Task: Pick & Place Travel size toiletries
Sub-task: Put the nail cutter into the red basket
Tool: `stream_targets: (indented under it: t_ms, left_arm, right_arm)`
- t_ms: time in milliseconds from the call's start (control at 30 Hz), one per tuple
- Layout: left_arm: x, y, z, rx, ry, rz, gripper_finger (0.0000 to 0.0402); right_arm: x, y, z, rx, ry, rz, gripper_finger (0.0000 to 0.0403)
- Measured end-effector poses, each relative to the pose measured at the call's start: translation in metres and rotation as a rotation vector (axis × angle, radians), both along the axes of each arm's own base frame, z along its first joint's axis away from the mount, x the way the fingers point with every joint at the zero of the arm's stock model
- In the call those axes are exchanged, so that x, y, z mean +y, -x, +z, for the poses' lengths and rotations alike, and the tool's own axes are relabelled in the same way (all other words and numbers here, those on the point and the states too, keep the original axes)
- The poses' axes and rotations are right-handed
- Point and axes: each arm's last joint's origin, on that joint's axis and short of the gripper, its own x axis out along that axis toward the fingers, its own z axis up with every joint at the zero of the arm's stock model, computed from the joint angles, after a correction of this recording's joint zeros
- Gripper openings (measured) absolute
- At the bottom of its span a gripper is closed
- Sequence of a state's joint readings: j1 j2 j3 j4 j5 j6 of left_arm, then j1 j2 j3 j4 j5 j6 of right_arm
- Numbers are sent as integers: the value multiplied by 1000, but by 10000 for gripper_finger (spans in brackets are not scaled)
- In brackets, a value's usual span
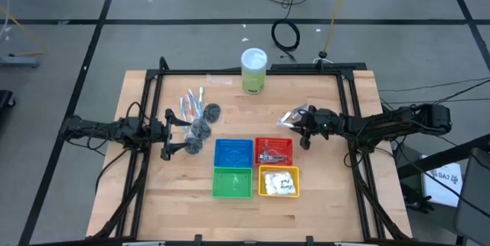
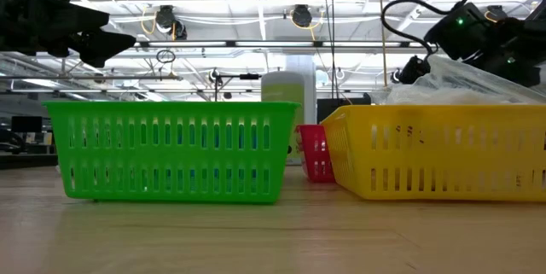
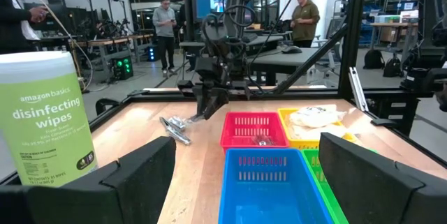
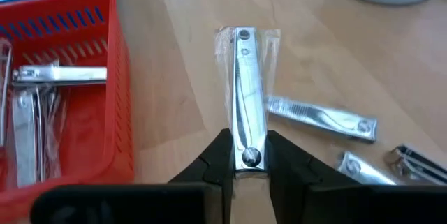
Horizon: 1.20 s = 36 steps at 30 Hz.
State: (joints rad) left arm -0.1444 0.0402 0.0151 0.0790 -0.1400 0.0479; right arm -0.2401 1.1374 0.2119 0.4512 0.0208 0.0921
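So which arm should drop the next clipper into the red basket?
The right. Its claw is already shut on a wrapped nail clipper just beside the red basket, where other clippers lie. The left claw is open by the grey puffs, farther from that basket.

Baskets, a wipes canister and people beyond the table

Four baskets sit clustered below the green wipes canister [image 1: 254,71]: blue basket [image 1: 233,152] and red basket [image 1: 273,151] nearer it, green basket [image 1: 232,182] and yellow basket [image 1: 279,182] farther. Several people [image 3: 165,32] stand behind.
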Motion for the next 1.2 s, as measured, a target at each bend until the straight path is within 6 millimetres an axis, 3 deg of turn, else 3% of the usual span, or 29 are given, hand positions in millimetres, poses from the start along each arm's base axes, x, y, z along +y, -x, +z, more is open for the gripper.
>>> stream_targets:
  t_ms: [667, 1200]
  left_arm:
    - [0, 0, 0, 0, 0, 0, 347]
    - [0, 0, 0, 0, 0, 0, 347]
  right_arm:
    - [1, -9, 17, -195, 11, 75, 50]
    - [18, -13, 21, -242, -13, 160, 50]
